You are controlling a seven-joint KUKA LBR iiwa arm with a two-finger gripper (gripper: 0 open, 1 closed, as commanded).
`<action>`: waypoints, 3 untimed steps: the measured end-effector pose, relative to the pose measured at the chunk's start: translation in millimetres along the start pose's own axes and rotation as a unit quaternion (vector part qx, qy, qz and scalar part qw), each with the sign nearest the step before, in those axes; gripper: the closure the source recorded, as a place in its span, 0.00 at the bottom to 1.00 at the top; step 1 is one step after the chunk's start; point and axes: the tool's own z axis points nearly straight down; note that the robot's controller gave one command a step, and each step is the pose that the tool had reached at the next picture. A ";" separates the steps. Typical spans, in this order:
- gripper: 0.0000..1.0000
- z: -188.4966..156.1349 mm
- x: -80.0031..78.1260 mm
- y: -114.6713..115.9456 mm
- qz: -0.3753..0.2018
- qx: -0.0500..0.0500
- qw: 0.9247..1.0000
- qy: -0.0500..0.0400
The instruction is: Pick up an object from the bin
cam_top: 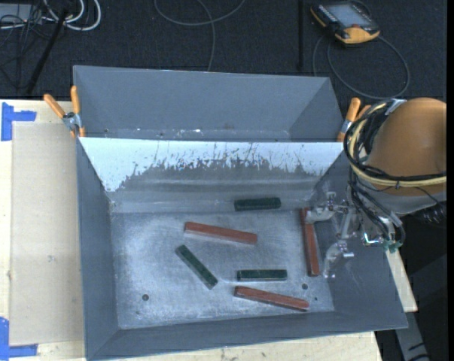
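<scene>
Camera view: we see our gripper [333, 235] low in the bin [211, 119]. A red-brown stick [311, 248] lies just beside it, toward the bin's middle, its long side running alongside. We cannot tell if the gripper is open or closed

Bars across the bin [211, 119] floor: back bar [257, 204] by the rear wall, right bar [311, 248] along the right wall, four loose bars [220, 234] [196, 266] [261, 274] [272, 298] left of it.
</scene>
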 end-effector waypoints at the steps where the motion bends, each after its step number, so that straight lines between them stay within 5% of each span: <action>1: 0.00 -3.4 -1.6 0.3 -0.001 0.001 1.000 -0.004; 2: 0.00 31.4 -4.3 5.9 -0.025 0.001 1.000 -0.008; 3: 1.00 127.6 25.8 33.3 -0.009 0.002 1.000 0.005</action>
